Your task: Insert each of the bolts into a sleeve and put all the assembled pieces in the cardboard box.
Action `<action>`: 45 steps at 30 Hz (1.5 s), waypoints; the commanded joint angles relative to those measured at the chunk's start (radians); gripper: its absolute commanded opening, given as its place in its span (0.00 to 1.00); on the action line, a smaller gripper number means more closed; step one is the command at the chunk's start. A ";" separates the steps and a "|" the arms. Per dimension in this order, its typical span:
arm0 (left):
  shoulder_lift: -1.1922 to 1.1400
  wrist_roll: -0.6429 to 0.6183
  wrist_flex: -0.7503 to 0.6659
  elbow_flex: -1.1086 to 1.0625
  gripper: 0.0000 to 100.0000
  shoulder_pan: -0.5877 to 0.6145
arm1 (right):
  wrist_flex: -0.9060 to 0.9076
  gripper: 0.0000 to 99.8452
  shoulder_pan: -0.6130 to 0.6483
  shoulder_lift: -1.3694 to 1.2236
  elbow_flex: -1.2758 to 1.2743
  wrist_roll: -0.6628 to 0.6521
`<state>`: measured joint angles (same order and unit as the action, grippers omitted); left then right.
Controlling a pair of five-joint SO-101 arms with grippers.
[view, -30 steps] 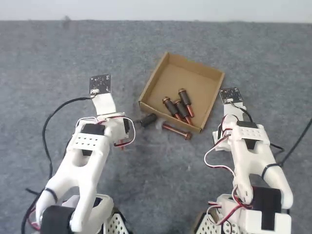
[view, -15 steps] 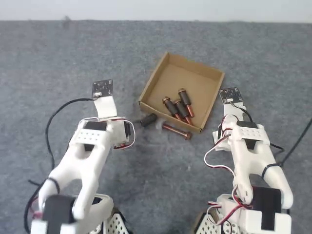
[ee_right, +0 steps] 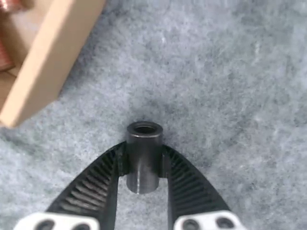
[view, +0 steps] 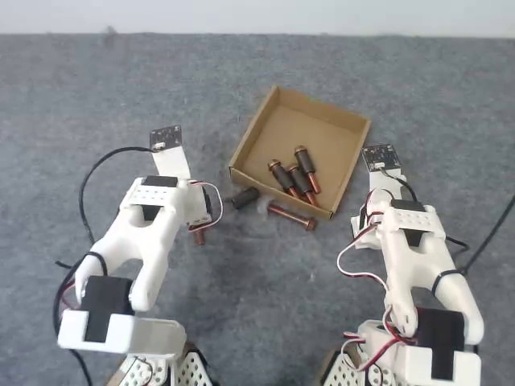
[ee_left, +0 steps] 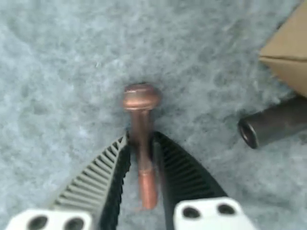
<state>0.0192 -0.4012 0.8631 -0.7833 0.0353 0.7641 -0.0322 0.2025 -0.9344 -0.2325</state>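
Observation:
My left gripper (ee_left: 140,139) is closing on a copper bolt (ee_left: 142,122) on the carpet, the bolt's head pointing away from the fingers. In the high view this bolt (view: 199,235) pokes out under the left arm's wrist. A loose black sleeve (ee_left: 272,125) lies nearby, close to the cardboard box (view: 318,127). My right gripper (ee_right: 144,147) is shut on another black sleeve (ee_right: 143,158), held with its open end away from the fingers, beside the box's wall (ee_right: 45,72). Three sleeved bolts (view: 294,175) lie in the box. A bare bolt (view: 291,215) lies just outside its front wall.
Grey carpet covers the table. The loose sleeve (view: 245,198) and the bare bolt lie between the two arms in front of the box. Black cables trail beside both arm bases. Open carpet stretches to the far left and behind the box.
The left arm has shifted and turned slightly, lowering the bolt to the carpet, loosening its fingers and closing on it again; the bolt now shows below its wrist. The right arm has stayed still.

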 commanded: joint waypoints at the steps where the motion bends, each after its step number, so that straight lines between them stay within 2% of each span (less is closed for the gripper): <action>1: 0.002 -0.015 0.009 0.041 0.01 -0.002 | 0.004 0.01 0.016 0.005 0.048 -0.015; 8: 0.086 -0.008 0.009 -0.008 0.01 0.003 | 0.004 0.01 0.016 0.010 0.048 -0.011; 13: 0.222 0.086 -0.051 -0.119 0.01 0.000 | 0.018 0.01 0.016 0.016 0.051 -0.005; 18: 0.350 0.089 -0.120 -0.225 0.01 0.000 | 0.033 0.01 0.008 0.081 0.055 0.109; 22: 0.390 0.089 -0.124 -0.249 0.01 0.000 | 0.059 0.01 0.010 0.206 0.054 0.132; 28: 0.376 0.089 -0.124 -0.243 0.01 0.000 | 0.073 0.01 0.084 0.443 0.048 0.129; 32: 0.376 0.089 -0.124 -0.243 0.01 0.000 | 0.050 0.01 0.186 0.538 0.028 0.127; 35: 0.376 0.089 -0.124 -0.243 0.01 0.000 | -0.044 0.01 0.294 0.578 -0.043 0.127; 38: 0.376 0.089 -0.124 -0.243 0.01 0.000 | -0.216 0.01 0.372 0.601 -0.158 0.127; 45: 0.376 0.089 -0.124 -0.245 0.01 0.000 | -0.811 0.01 0.467 0.628 -0.428 0.129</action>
<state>0.3506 -0.3214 0.7603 -1.0411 0.0353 0.2148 0.4035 0.7764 -1.3165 -0.1143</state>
